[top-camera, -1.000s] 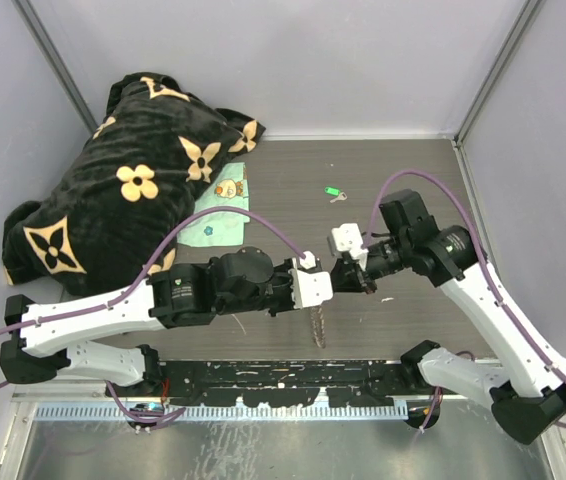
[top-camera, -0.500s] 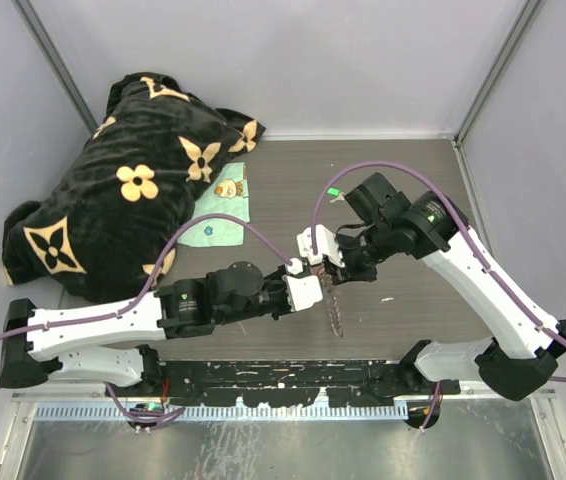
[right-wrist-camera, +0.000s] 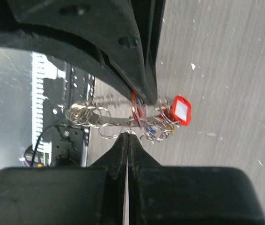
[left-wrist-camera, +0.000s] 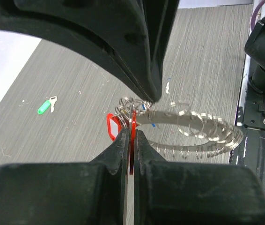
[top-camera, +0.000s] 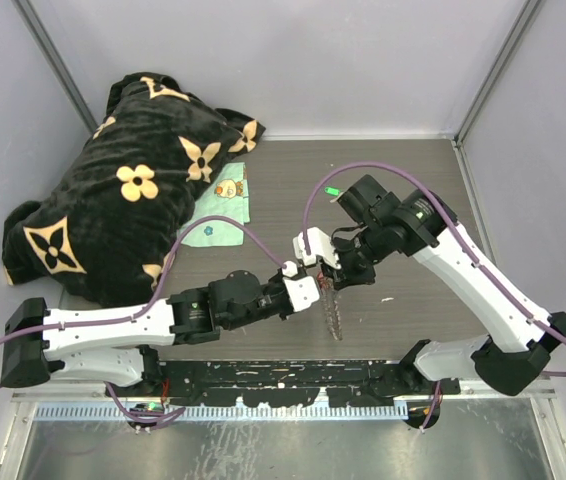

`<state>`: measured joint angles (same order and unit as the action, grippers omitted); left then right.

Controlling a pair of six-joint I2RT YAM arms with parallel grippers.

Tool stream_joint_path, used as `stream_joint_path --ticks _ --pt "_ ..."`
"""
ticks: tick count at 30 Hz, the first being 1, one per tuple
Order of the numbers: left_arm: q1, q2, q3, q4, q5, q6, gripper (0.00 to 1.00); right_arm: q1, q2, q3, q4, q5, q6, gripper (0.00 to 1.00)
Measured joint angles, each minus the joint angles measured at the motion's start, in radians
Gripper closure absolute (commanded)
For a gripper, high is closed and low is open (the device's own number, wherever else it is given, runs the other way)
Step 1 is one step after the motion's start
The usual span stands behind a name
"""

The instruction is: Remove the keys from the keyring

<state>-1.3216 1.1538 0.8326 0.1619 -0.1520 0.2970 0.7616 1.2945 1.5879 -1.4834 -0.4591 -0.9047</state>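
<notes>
I have both pairs of fingers meeting tip to tip above the table. My left gripper [left-wrist-camera: 130,134] is clenched on a thin red tag [left-wrist-camera: 133,121], seen edge-on between the pads. My right gripper [right-wrist-camera: 127,137] is clamped tight too, and as far as I can tell it is pinching the keyring [right-wrist-camera: 105,123] at its rim. The rest of the ring hangs off to one side of the fingertips, clear of the table.

A second red tag [left-wrist-camera: 113,126] and a knot of small loops crowd right beside my left fingertips. A green key [left-wrist-camera: 46,107] lies on the table, well away from both grippers.

My worry is the pull. If I draw the arms apart before the held key's loop has found the ring's opening, the ring could twist out of the right pinch and drop. The crowded loops could also snag and drag along.
</notes>
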Motion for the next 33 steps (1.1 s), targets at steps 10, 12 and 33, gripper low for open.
stream_joint_path --ticks 10,12,33 --pt "0.004 -0.006 -0.008 0.030 0.003 -0.035 1.00 -0.201 -0.022 -0.141 0.122 -0.309 -0.035 0.82" --pt "0.005 -0.015 -0.008 0.031 0.003 -0.045 1.00 -0.219 -0.041 -0.160 0.144 -0.350 -0.041 0.77" --pt "0.005 -0.077 0.035 0.013 0.026 -0.137 1.00 -0.507 -0.390 -0.493 0.449 -0.844 0.021 0.60"
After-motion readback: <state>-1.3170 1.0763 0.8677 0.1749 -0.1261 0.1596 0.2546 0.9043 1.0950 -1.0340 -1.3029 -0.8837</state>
